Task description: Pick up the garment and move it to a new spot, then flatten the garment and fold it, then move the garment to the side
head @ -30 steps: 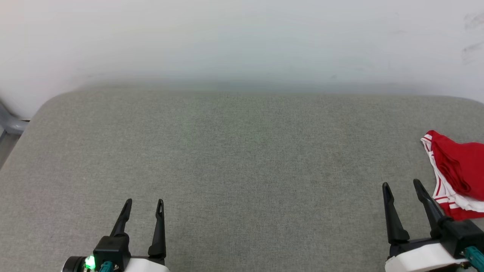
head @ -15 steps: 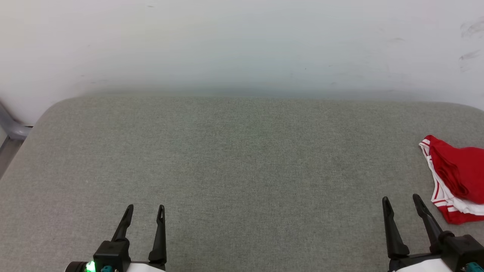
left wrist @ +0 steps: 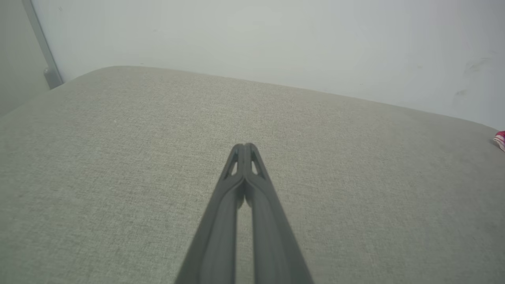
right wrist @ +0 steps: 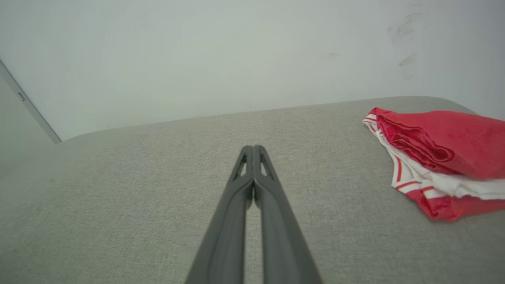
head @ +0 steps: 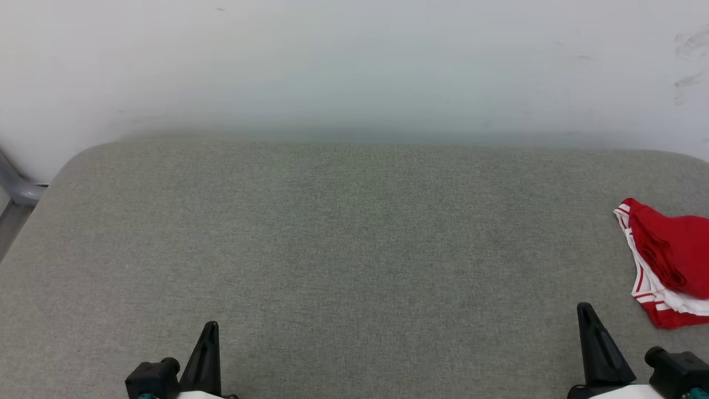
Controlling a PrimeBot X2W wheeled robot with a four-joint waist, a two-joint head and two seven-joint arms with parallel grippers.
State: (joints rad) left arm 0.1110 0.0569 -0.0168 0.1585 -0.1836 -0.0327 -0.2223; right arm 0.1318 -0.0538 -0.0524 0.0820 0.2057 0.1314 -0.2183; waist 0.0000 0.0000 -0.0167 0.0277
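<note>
At the right edge of the grey fabric-padded tabletop [head: 354,249] lies the bunched red jersey garment [head: 673,255] with white striped trim, near the right gripper [head: 583,308], well apart from the left gripper [head: 210,326], both sets of jaws pressed together and empty; judged light and limp, best pinched at the near trim.

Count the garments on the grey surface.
1. The garment lies at the right edge of the grey cushion, just right of the shut right gripper. The head view's edge cuts it off, so more could lie beyond.
</note>
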